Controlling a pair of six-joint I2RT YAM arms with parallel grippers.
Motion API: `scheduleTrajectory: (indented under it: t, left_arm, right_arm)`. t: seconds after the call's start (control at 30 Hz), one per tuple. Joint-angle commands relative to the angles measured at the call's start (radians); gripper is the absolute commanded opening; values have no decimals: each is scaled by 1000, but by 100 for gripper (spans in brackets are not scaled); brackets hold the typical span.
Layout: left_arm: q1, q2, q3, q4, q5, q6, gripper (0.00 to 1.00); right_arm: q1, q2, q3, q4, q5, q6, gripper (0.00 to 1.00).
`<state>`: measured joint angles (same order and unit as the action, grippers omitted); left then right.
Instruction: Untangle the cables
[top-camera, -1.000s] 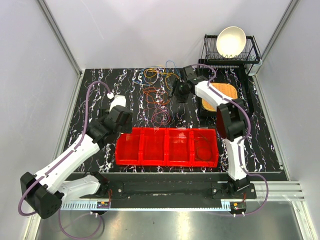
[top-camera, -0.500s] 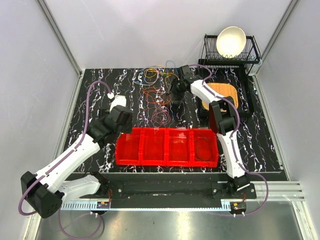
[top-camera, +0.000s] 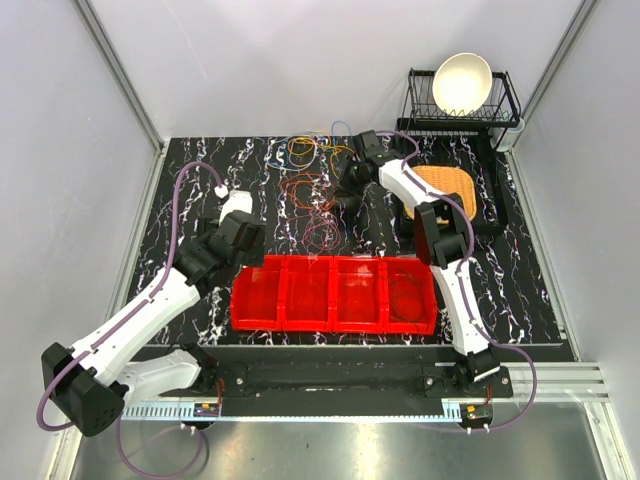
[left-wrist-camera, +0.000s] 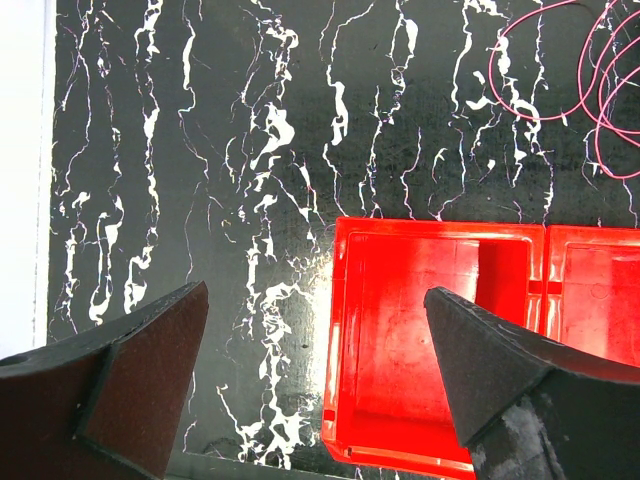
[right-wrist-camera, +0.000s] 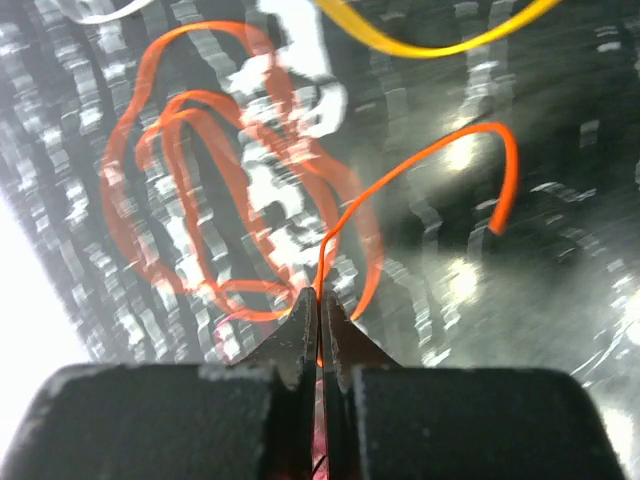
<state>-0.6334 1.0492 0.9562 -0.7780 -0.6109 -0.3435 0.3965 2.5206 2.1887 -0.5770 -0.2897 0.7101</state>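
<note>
Table (top-camera: 190, 170): black marble top. Long red tray (top-camera: 335, 328) at the near edge, dish rack (top-camera: 502, 108) with a white bowl (top-camera: 462, 82) at the far right corner, woven mat (top-camera: 448, 186) just in front of the rack.

Cables (top-camera: 312, 180): a loose heap of thin loops at the far centre of the table, beyond the tray and left of the mat. Yellow, blue and white lie farthest back, orange in the middle, and a pink-red loop (left-wrist-camera: 540, 112) is nearest the tray.

Left arm: no change in the last second. Left gripper (left-wrist-camera: 315, 295) hangs over the tray's left end, jaws spread wide, nothing between them, well apart from the heap.

Right arm: a second ago its wrist sat closer to the mat. It has since swung left into the orange loops.

Right gripper (right-wrist-camera: 320, 302): was partly spread a second ago, now clenched tight. The fingertips meet on one strand of the orange cable (right-wrist-camera: 345, 212), which runs up out of the pinch. Its free end curls off right, and the rest of the coil lies to the left. A yellow cable (right-wrist-camera: 430, 48) crosses beyond, not touching.

Reading: the grasp is just made, so separation can start here. A slow draw away from the heap seems best. The risk is that the orange coil drags its neighbours along.
</note>
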Motion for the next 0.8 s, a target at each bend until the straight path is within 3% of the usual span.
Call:
scheduleTrajectory:
  t: [0.0,0.13,0.3,0.77]
  left_arm:
    - [-2,-12,36,9,-32,5,96]
    - [-3,-12,36,9,-36,5,96]
    - [-3,-12,36,6,-47,1,96]
    - [-5,-31,41,5,-40,-3,96]
  right_arm:
    - [-1,-219,111,-3,-133,-31,0]
    - [15,-377,224,-17,-241,-49,0]
    - [53,-586,338,-12,-264,-86,0]
    - [56,-907,141,-37,-226,-127,0]
